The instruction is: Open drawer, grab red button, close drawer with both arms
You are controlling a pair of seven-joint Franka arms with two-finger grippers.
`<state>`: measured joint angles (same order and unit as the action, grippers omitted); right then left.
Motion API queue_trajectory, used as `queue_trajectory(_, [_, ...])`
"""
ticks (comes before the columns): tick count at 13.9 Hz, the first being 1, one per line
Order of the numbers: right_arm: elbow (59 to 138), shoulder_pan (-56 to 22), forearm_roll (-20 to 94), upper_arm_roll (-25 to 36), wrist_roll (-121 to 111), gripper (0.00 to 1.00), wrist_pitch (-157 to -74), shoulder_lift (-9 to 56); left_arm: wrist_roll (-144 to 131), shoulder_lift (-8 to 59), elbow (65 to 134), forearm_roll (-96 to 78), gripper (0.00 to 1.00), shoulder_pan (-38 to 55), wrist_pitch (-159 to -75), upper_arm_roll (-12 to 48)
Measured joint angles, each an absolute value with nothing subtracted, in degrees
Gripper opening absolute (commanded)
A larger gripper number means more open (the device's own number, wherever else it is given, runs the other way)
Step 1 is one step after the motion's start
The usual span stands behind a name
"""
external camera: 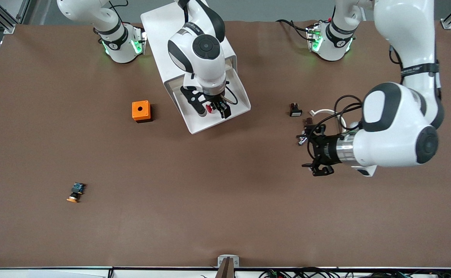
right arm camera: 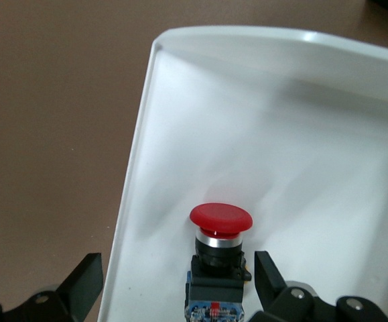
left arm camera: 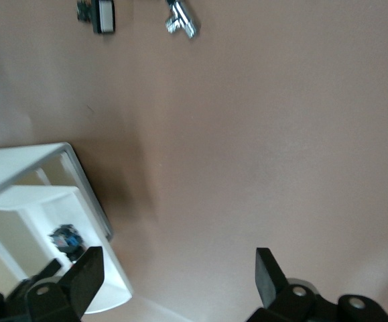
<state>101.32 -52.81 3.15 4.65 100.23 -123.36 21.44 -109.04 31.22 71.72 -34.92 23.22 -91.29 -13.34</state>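
We are bringing our right gripper down over the pulled-out white drawer, fingers spread wide with one on each side of the button, not touching it. The button is lying on the drawer floor, red cap pointing toward the drawer's side wall. Our left gripper is moving above the bare table toward the left arm's end, its fingers also spread and holding nothing. An orange box is sitting beside the drawer, and an orange-capped button is lying nearer the front camera.
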Motion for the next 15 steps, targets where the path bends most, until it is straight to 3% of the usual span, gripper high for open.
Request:
queue_trajectory(4, [102.7,-54.6,3.0,4.7,101.5,0.99,-124.3,21.9,-100.6,29.4,71.7,-34.9,0.99,20.5,-89.4,-13.4])
queue_trajectory(6, [102.7,-54.7,3.0,4.7,101.7,0.90,-124.2,22.0,-97.1,28.7,71.7,-34.9,0.99,20.1,-89.1,-13.4])
queue_trajectory(8, [102.7,-54.7,3.0,4.7,101.7,0.69,-123.4,22.0,-93.6,28.6,71.8,-34.9,0.99,20.3,-89.0,-13.3])
queue_trajectory(11, [102.8,-54.7,2.9,4.7,100.6,0.07,-122.6,22.0,-84.8,28.6,72.3,-34.2,0.99,21.5,-88.9,-12.9])
queue_trajectory(12, [102.7,-54.7,2.9,4.7,100.2,0.01,-122.6,22.0,-80.8,28.7,72.4,-33.3,0.99,22.4,-88.9,-12.8])
queue_trajectory(15, [102.4,-54.7,2.9,4.7,99.8,0.00,-122.7,22.0,-74.2,28.8,73.0,-29.8,0.99,26.1,-88.8,-12.5])
